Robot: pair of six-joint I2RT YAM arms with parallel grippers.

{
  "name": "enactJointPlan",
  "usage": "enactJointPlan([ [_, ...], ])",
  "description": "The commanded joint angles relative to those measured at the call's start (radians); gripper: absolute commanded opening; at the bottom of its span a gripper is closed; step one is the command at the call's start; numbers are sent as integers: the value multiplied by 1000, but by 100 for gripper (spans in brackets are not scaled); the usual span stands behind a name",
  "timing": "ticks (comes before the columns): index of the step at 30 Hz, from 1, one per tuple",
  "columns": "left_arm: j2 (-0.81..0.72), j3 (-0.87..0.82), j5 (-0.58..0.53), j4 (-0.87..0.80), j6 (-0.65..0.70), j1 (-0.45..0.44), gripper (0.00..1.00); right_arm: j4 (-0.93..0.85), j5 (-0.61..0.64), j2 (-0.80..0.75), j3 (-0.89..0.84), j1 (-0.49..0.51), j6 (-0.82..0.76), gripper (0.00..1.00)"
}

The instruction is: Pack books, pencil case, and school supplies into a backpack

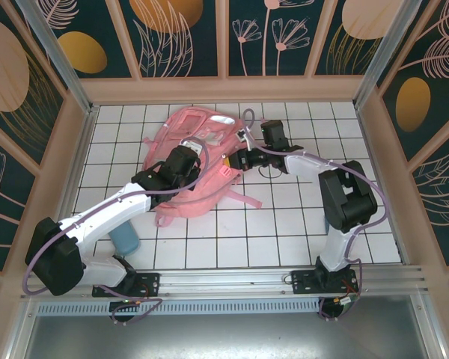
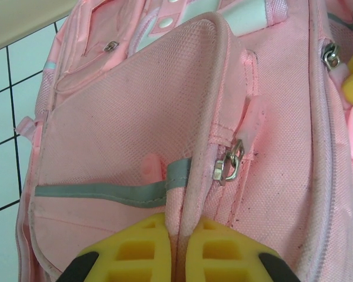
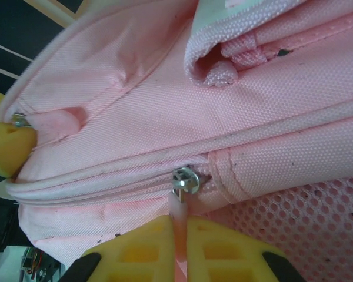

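Backpack sits between left pincer and right pincer, both pinching it.

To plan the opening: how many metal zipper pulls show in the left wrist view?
3 on the backpack: centre pull mid-frame, right pull at the top right edge, small pull at the top left. More may be hidden.
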Motion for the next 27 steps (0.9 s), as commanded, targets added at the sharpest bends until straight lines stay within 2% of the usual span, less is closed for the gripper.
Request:
enactJointPlan([
  [1,-52,12,-46,89,-34,16,0,1,15,-47,1,-24,-39,7],
  [5,-52,10,-38,89,-32,16,0,-5,10,-58,1,-26,-52,0],
  [12,-51,1,-20,96,-20,16,0,10,7,-69,-6,-26,-57,0],
  [17,-63,-10,38,111,4,16,0,6,206,-94,-28,-25,-124,0],
  [20,-73,-11,96,124,23,16,0,-20,187,-100,-9,-29,-159,0],
  [25,-51,-10,87,140,2,16,0,-82,61,-96,18,-18,-170,0],
  [27,-41,-9,73,148,-9,16,0,-98,76,-101,12,-6,-169,0],
])
